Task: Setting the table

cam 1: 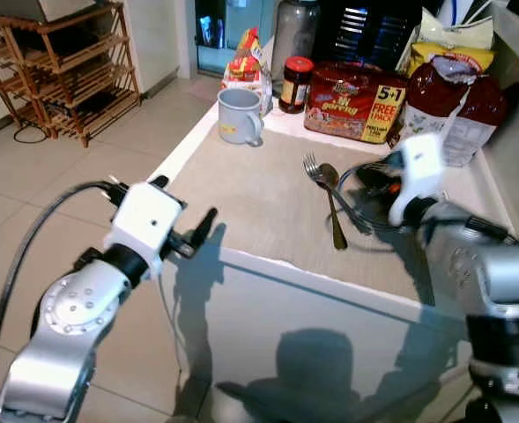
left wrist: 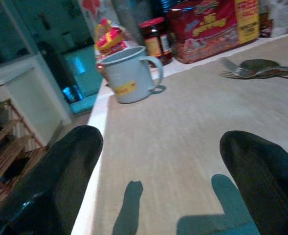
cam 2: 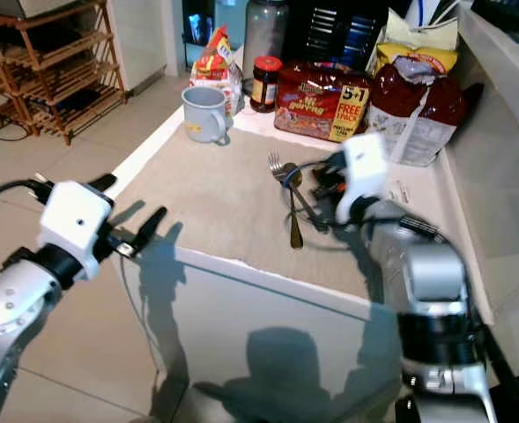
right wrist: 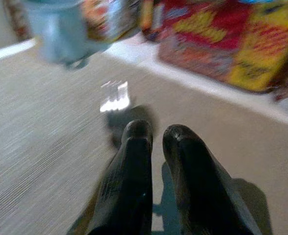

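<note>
Right gripper (right wrist: 156, 134) hovers low over the placemat (cam 1: 268, 207), its fingers (right wrist: 129, 171) pressed nearly together with nothing between them. Fork (cam 1: 315, 169) and spoon (cam 1: 333, 204) lie together just beyond the tips. Left gripper (left wrist: 158, 161) waits at the table's near edge, fingers (left wrist: 60, 181) spread wide, mug (left wrist: 131, 73) well ahead.
</note>
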`<state>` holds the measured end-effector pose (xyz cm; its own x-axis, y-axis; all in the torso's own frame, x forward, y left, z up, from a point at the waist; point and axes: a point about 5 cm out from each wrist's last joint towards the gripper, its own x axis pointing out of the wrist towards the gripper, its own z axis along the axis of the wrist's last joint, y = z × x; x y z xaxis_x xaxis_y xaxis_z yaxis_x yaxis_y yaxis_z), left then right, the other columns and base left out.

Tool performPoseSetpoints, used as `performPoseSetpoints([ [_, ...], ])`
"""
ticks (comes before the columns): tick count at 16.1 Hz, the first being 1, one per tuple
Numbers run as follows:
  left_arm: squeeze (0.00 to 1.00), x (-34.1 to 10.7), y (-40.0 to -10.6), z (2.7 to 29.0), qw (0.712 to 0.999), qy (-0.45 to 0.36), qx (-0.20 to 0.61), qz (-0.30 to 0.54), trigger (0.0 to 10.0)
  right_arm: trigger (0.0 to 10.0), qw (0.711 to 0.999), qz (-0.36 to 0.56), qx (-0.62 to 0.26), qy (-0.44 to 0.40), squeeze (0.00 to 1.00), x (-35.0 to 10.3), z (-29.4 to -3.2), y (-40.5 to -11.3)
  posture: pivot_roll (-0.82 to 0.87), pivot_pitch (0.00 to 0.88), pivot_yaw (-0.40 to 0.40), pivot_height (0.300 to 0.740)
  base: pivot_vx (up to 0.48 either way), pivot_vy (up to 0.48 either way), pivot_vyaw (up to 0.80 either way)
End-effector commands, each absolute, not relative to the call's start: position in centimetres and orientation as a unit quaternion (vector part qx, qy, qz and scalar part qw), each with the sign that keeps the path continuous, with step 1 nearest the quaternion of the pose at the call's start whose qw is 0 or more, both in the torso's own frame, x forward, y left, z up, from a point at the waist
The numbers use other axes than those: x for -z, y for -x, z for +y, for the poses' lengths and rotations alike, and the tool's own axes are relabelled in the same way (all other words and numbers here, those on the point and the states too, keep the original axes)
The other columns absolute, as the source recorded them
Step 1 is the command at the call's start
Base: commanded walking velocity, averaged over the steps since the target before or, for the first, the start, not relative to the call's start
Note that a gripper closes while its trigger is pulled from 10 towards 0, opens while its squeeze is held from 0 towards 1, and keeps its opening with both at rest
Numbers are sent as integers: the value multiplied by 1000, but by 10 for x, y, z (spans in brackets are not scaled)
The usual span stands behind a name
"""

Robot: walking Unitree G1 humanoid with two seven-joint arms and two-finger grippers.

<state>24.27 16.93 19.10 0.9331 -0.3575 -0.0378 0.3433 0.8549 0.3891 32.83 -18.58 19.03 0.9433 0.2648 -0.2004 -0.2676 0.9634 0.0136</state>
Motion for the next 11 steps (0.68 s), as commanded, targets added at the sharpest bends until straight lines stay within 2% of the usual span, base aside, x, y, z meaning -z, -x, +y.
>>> performPoseSetpoints([
  [1,0,-193,-244,174,964,-201,171,-18,10000,10000,990,103,-102,1,1000,-195,-199,-330,118,12,-66,740,0,0,0],
  [4,0,-198,-244,189,974,-185,128,-18,10000,10000,991,107,-82,-12,1000,-198,-206,-323,111,33,-64,740,0,0,0],
  [5,0,-203,-248,182,978,-161,129,-27,10000,10000,986,97,-131,-18,741,-187,-181,-307,105,45,-52,740,0,0,0],
  [6,0,-204,-248,180,978,-161,133,-29,10000,10000,985,96,-139,-16,0,-185,-177,-305,105,45,-52,740,0,0,0],
  [7,0,-205,-251,173,977,-157,140,-40,10000,10000,982,93,-161,-4,0,-178,-163,-297,100,50,-41,740,0,480,-650],
  [8,0,-207,-258,166,977,-157,139,-47,10000,10000,981,96,-161,-46,0,-169,-150,-291,103,56,-39,740,0,480,-781],
  [11,0,-212,-263,160,976,-157,142,-57,10000,10000,983,86,-151,-63,0,-168,-143,-288,97,60,-27,740,0,480,-781],
])
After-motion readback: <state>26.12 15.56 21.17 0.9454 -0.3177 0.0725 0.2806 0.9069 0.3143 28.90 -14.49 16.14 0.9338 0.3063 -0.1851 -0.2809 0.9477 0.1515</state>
